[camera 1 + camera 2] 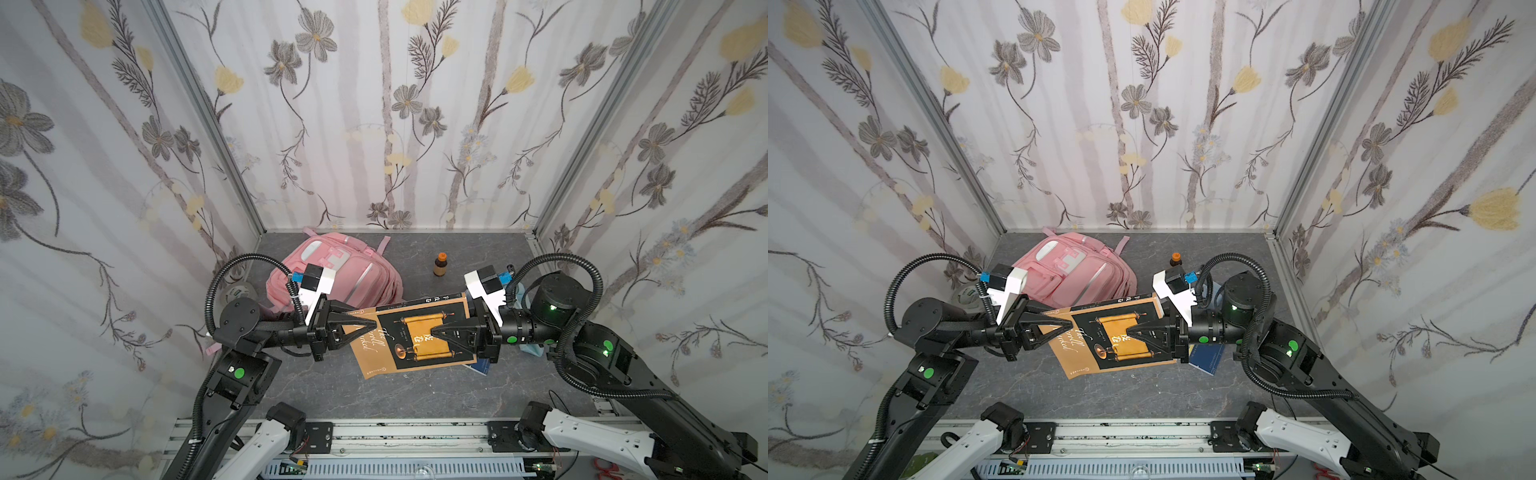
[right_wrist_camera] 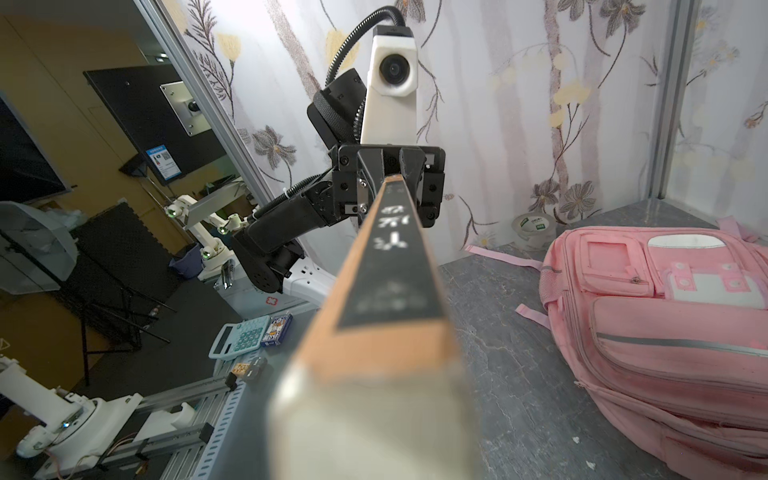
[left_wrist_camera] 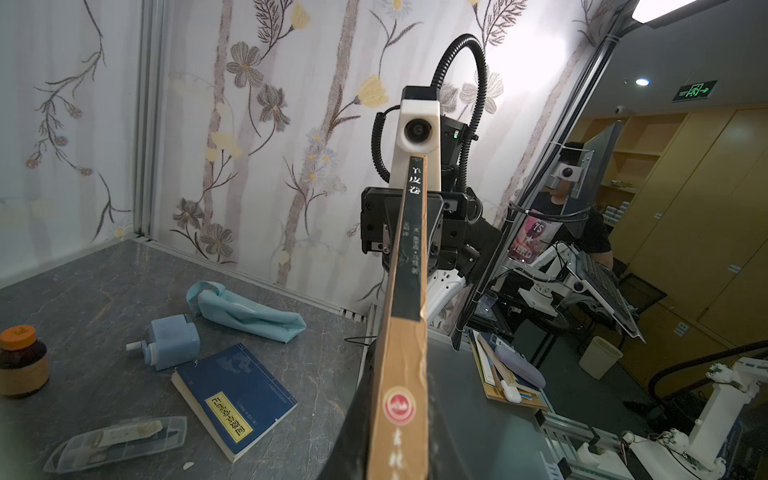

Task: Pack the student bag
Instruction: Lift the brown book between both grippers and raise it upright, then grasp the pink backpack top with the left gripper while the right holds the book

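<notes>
The student bag [image 1: 353, 274] [image 1: 1075, 270], pink with pale zipper strips, lies flat at the back left of the table and fills one side of the right wrist view [image 2: 665, 332]. A brown and black book [image 1: 399, 349] [image 1: 1096, 353] hangs level above the table in front of it. My left gripper [image 1: 374, 323] [image 1: 1070, 323] is shut on the book's left edge. My right gripper [image 1: 433, 331] [image 1: 1127, 331] is shut on its right part, fingers across the cover. The left wrist view looks along the book's spine [image 3: 405, 332] to the right gripper.
A brown bottle with an orange cap [image 1: 440, 264] [image 3: 20, 361] stands at the back. Under the right arm lie a blue book [image 3: 235, 399], a light-blue pouch [image 3: 245, 311], a small blue dispenser [image 3: 170, 340] and a clear case [image 3: 116, 440]. A tape roll [image 2: 534, 226] sits beside the bag.
</notes>
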### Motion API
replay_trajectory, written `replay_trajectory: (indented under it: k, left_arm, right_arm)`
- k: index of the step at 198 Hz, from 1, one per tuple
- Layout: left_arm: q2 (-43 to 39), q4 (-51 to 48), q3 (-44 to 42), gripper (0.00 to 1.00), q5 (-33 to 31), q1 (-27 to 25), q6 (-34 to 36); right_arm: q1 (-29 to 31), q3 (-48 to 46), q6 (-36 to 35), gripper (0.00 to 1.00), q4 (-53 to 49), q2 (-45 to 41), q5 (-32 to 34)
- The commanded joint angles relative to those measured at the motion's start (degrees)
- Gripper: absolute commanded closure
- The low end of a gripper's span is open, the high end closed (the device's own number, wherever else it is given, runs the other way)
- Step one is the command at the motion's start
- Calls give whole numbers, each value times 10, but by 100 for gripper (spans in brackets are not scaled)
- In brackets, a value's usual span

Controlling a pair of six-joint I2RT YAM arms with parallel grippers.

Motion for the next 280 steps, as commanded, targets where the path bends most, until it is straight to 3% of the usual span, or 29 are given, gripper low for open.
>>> replay_trajectory:
  k: [1,8,21,33,55,69,92,148,230,280]
  left_arm:
    - [-7,-19,17,94,-106,1,34]
    - [-11,-64,24,79,-156,1,59]
    - [-15,-134,33,25,-255,1,97]
    - [-15,-186,38,16,-331,1,121]
    - [7,-276,47,15,-454,1,145]
    - [37,-324,50,15,-499,1,153]
    - [95,-367,55,16,-536,-2,158]
    - [245,-404,98,17,-621,-42,232]
    - [465,-411,212,20,-670,-55,285]
    - [585,-442,278,30,-695,-54,289]
  right_arm:
    - [-8,0,12,100,17,-10,-11]
    - [-12,0,15,100,18,-16,5]
    - [-26,-1,25,100,14,-28,51]
    - [-40,-1,38,100,1,-40,117]
    - [-68,13,80,100,-57,-53,301]
    - [-72,27,113,100,-109,-54,408]
    - [-81,38,154,100,-170,-48,491]
    - [-90,16,185,100,-180,-47,492]
    - [-117,7,182,100,-167,-22,481]
    - [-153,8,166,100,-150,8,438]
